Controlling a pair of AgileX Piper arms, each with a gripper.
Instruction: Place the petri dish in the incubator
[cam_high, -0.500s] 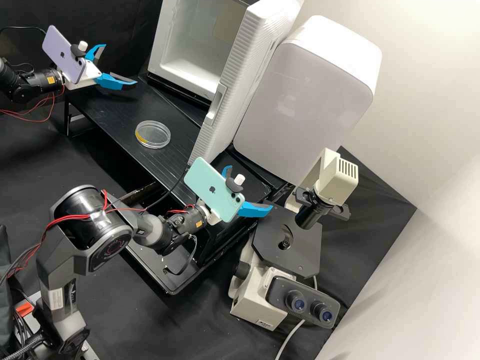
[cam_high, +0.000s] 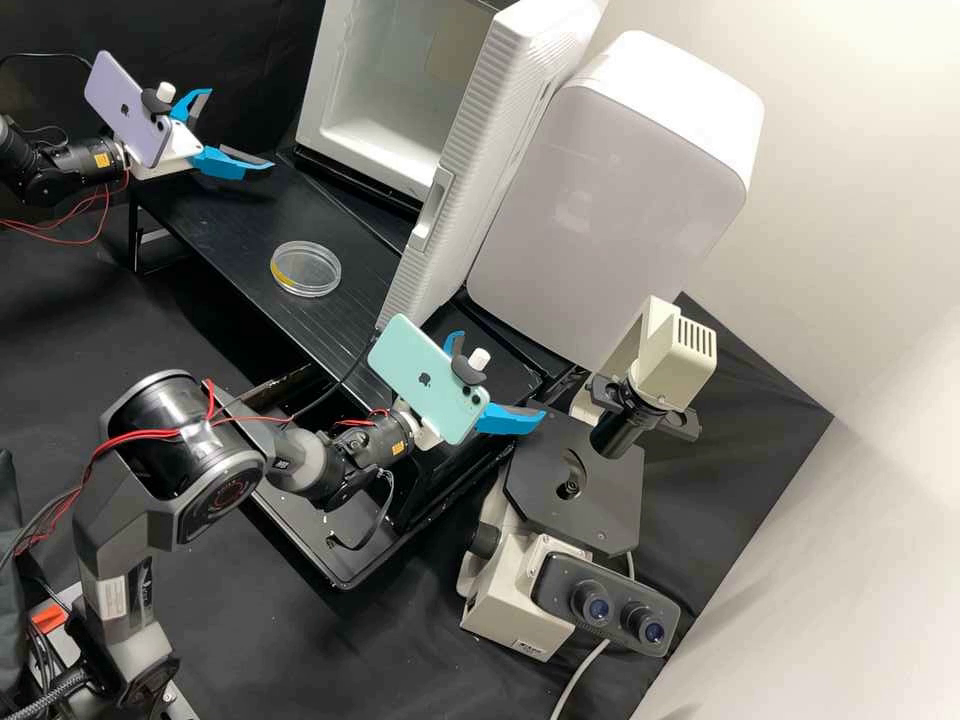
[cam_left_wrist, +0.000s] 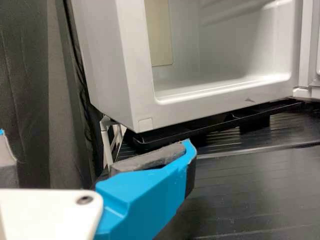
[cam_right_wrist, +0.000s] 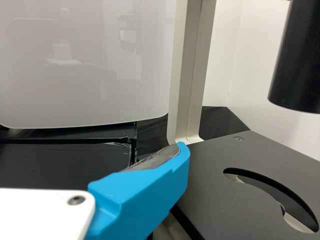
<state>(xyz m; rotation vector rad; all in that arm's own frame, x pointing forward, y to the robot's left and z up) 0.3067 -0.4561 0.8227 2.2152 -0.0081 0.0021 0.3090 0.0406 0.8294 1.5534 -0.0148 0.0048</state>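
The petri dish (cam_high: 305, 268), a clear round dish with a yellowish bottom, lies on the black shelf (cam_high: 230, 230) in front of the white incubator (cam_high: 385, 95). The incubator door (cam_high: 475, 160) stands swung open, and the bare cavity (cam_left_wrist: 225, 55) faces the left wrist view. My left gripper (cam_high: 222, 130) hovers open over the shelf's far left end, well away from the dish; one blue finger (cam_left_wrist: 150, 185) points at the incubator's lower corner. My right gripper (cam_high: 497, 385) is open and holds nothing, to the right of the door's lower edge, above the microscope stage (cam_right_wrist: 250, 185).
A white microscope (cam_high: 570, 560) with a black stage and eyepieces stands at the front right. A large white appliance (cam_high: 620, 190) rises behind the open door. The microscope's black condenser (cam_right_wrist: 297, 60) hangs above the stage. Red cables (cam_high: 150, 435) run along the right arm.
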